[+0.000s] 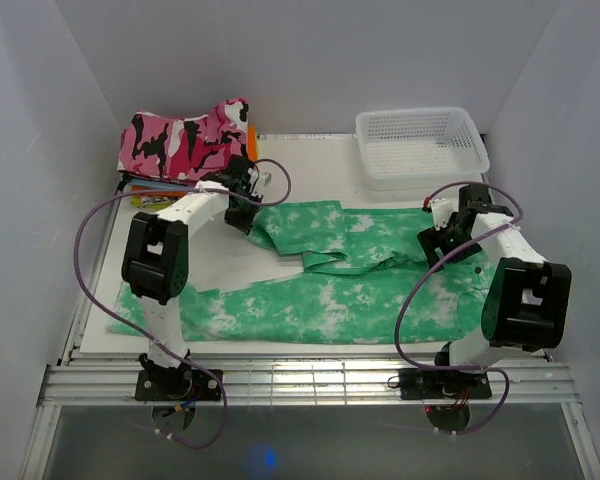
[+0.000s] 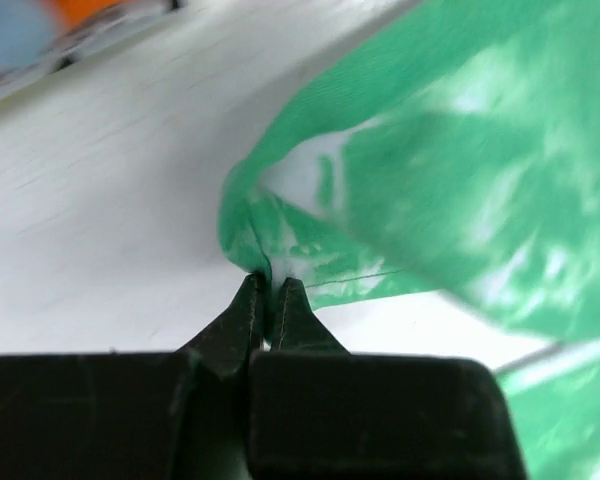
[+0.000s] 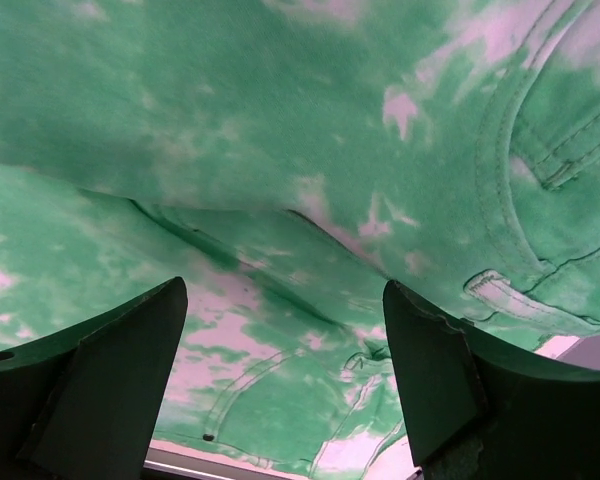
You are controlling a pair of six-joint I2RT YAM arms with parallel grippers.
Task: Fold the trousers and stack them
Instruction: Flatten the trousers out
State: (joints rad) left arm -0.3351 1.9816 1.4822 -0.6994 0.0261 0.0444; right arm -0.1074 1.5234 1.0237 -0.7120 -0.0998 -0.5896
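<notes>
On the table (image 1: 230, 268), left gripper (image 2: 267, 285) pinches trousers (image 2: 460, 150), apparently a hem.

White-and-black left arm (image 1: 185, 212) reaching forward and inward from a bent black elbow, its black two-finger left gripper (image 2: 268, 285) pinched tight on a hem of the mint green, white-blotched trousers (image 2: 450, 160), matching right arm (image 1: 492, 238) folded close, right gripper (image 3: 283, 292) pointing down, fingers spread wide, holding nothing

Wide-apart fingers (image 3: 110, 380) over mint trousers (image 3: 280, 130)
</notes>
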